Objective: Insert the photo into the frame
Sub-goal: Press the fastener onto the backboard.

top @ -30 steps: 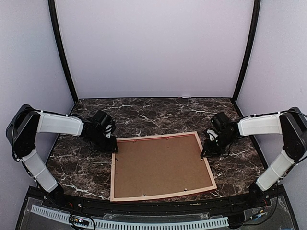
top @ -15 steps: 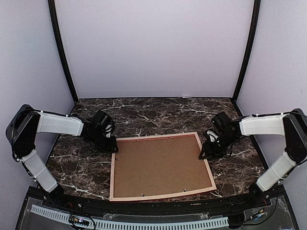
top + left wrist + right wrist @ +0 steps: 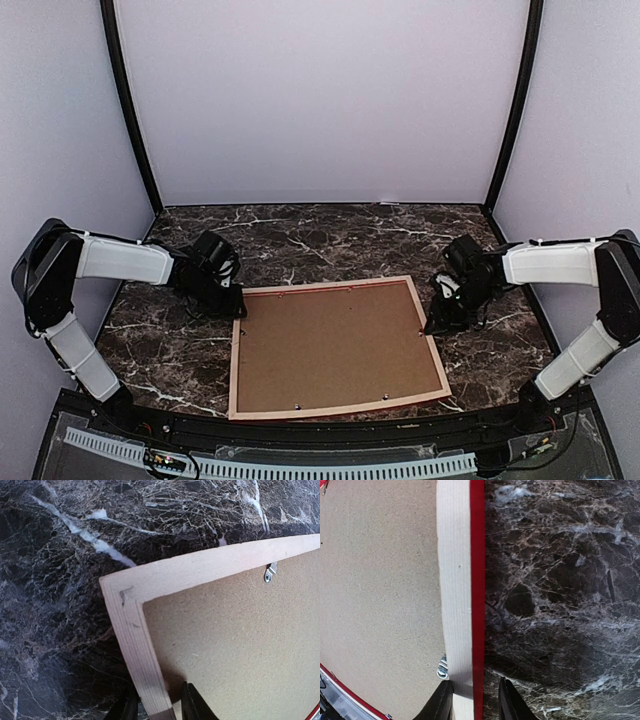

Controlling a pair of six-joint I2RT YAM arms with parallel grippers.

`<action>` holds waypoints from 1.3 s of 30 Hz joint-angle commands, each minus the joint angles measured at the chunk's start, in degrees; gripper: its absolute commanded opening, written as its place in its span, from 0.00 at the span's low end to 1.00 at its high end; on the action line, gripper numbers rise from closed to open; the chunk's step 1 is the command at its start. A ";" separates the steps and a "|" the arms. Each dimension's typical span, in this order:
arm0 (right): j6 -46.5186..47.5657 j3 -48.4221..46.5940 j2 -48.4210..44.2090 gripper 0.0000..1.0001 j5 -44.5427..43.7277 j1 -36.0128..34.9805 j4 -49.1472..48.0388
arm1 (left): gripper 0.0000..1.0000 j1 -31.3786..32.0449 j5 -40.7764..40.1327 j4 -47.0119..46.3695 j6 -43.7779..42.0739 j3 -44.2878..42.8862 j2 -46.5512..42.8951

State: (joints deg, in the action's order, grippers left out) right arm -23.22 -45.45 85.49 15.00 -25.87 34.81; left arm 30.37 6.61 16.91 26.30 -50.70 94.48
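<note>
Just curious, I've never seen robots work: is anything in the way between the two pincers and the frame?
Nothing visible. The left pincer has the frame's left rail between its fingers near the far corner, and the right pincer straddles the right rail.

This is a robotics lab booth. Plain pale walls (image 3: 320, 100) and black posts (image 3: 125, 100) enclose a marble tabletop (image 3: 330, 235) with two robot arms (image 3: 120, 260) (image 3: 545, 262) bolted on.

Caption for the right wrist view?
Right gripper straddling a rail of the face-down frame, between backing board and marble table.
</note>
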 commanded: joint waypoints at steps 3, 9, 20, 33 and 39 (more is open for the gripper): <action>-0.07 0.58 1.02 0.30 -2.03 -0.41 1.18 | 0.31 -0.22 -0.11 0.05 0.33 1.08 -1.52; -0.32 0.28 1.43 0.29 -2.07 -1.29 1.20 | 0.31 -0.22 -0.11 0.08 0.24 0.91 -1.28; -0.49 0.14 1.57 0.34 -2.42 -3.42 2.08 | 0.31 -0.22 -0.15 0.05 0.11 1.02 -1.13; -1.47 -0.11 1.75 0.35 -4.11 -4.89 3.06 | 0.31 -0.22 -0.02 -0.15 0.22 1.25 -1.21; -1.92 -1.14 1.69 0.32 -5.51 -4.60 3.64 | 0.31 -0.22 -0.17 -0.04 0.07 1.38 -1.26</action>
State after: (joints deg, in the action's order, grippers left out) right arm -24.47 -45.76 87.15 11.77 -30.06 35.77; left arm 30.37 6.61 16.60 26.28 -50.52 94.43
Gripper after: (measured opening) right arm 0.325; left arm 0.309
